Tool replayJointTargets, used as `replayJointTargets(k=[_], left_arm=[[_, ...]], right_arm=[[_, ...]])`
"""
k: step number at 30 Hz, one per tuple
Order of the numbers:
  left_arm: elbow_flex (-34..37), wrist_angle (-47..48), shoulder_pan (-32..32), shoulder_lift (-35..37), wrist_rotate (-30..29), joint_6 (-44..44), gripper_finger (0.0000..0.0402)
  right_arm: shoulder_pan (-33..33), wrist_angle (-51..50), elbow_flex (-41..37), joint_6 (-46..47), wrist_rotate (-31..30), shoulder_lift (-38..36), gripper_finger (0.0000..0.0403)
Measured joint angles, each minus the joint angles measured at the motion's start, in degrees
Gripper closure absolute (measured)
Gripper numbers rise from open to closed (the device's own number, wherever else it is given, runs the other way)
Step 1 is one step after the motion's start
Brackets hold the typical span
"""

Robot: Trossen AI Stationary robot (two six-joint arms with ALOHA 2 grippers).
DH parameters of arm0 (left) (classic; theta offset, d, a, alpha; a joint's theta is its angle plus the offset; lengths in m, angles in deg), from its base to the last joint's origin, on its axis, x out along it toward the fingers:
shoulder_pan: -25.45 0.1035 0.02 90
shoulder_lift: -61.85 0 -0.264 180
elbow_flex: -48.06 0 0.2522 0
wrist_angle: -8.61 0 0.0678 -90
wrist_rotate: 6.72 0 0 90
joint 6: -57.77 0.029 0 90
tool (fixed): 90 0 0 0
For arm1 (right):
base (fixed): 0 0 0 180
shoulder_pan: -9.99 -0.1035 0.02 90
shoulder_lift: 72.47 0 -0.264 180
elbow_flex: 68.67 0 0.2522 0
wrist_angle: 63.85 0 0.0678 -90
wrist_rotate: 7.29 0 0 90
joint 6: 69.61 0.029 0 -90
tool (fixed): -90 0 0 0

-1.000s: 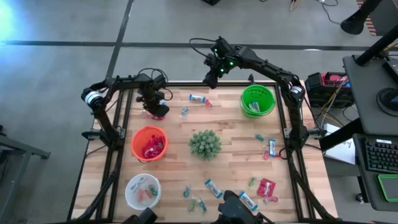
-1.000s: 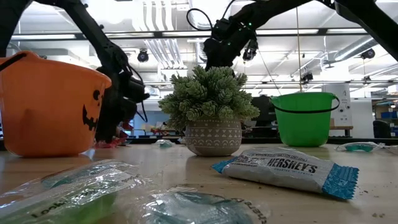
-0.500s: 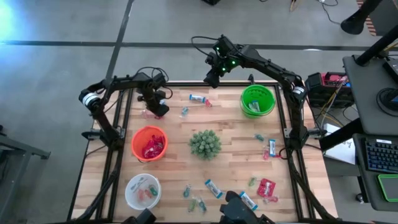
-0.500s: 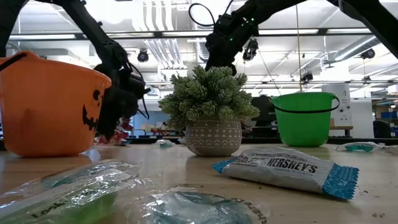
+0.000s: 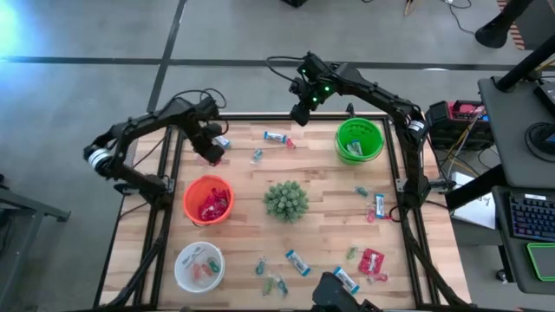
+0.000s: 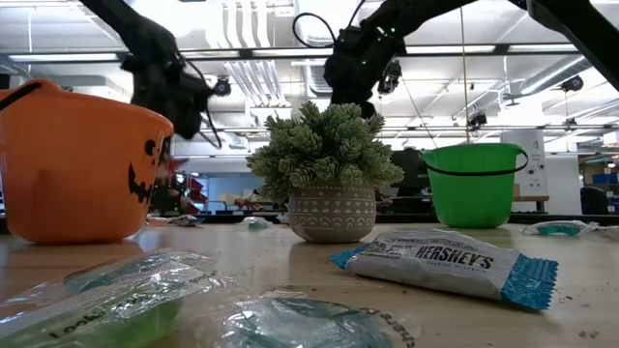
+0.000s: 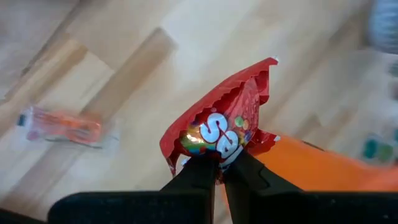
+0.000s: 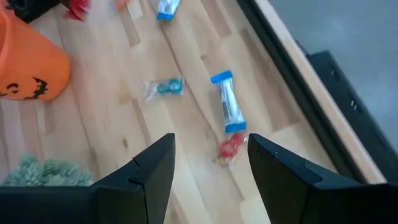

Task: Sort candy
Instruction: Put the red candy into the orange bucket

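left tool (image 7: 219,169) lifted since before, pinching red packet (image 7: 225,127)

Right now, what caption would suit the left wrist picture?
Left fingers pinch a red candy packet above the wooden table, orange bowl just beyond.

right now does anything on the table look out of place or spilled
Nothing looks spilled or damaged. Loose candy lies scattered over the table, the unsorted pile. The potted plant stands upright in the middle, the one thing that is neither candy nor bucket.

left tool (image 5: 211,154) above table (image 5: 321,225), candy (image 5: 296,262) scattered
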State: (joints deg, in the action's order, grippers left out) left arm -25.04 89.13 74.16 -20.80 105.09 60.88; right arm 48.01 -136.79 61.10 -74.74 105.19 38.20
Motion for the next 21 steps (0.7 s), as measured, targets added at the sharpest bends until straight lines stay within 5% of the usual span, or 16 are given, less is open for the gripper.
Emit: replayJointTargets(k=[16, 21], left_arm=[[0.0, 4.2, -7.7, 21.7, 0.4, -0.6, 0.0402], [0.0, 6.7, -12.4, 25.5, 5.4, -0.4, 0.0401]], right_arm=[[-0.9, -4.9, 0.0, 9.7, 0.0, -0.5, 0.0209], [-2.3, -5.5, 0.0, 12.0, 0.0, -1.4, 0.0209]])
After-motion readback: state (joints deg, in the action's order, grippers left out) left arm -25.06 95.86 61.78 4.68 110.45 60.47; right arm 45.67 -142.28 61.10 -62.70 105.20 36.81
